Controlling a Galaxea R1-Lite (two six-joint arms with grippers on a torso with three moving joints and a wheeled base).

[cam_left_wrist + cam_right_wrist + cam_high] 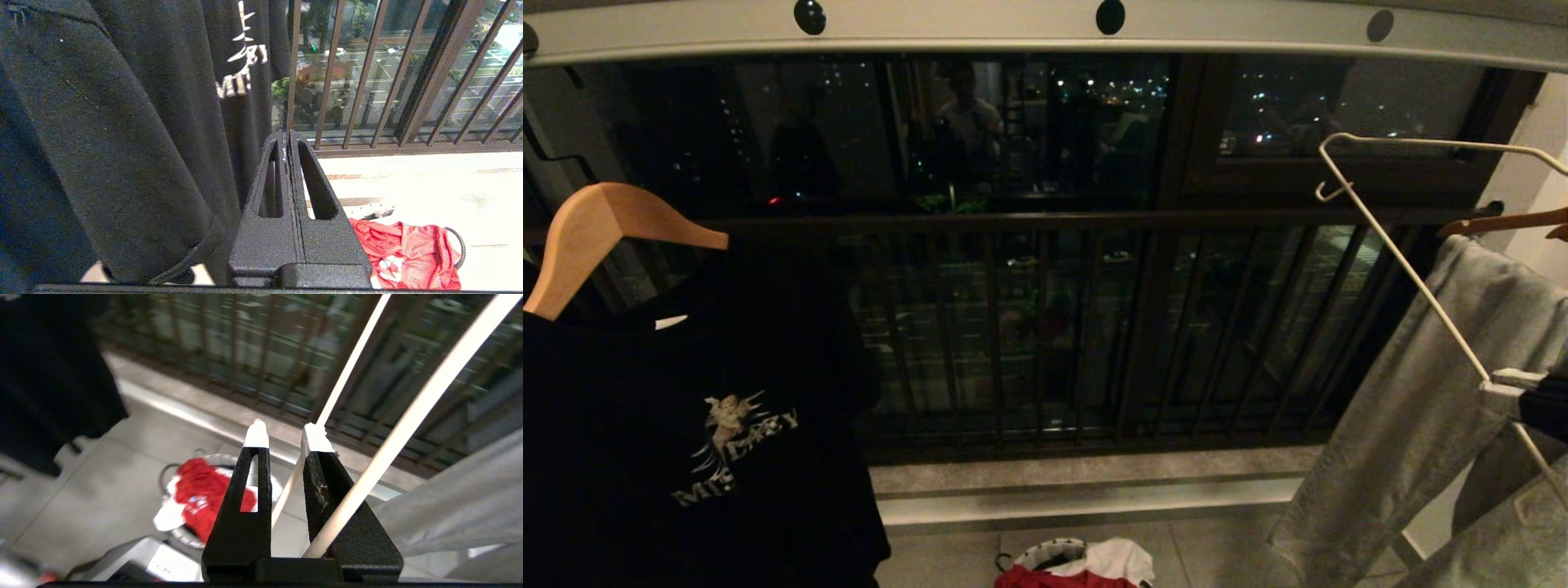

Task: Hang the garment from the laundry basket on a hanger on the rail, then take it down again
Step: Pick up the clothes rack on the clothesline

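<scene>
Right gripper [286, 437] grasps the white wire hanger [1405, 269], one thin bar passing between its white-tipped fingers [256, 435], at the head view's right edge below the rail [1013, 33]. Only the wrist views show the red T-shirt [204, 494] fully, lying in the laundry basket [184, 535] on the floor. Left gripper [288, 141] is clenched empty beside the black T-shirt [686, 425].

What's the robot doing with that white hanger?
The right gripper is holding the thin white wire hanger by one of its wires, off to the right, below the grey rail. Nothing hangs on that hanger yet. The red T-shirt is lying in the laundry basket on the floor. The left gripper is shut and empty, parked next to the black T-shirt on its wooden hanger.
</scene>
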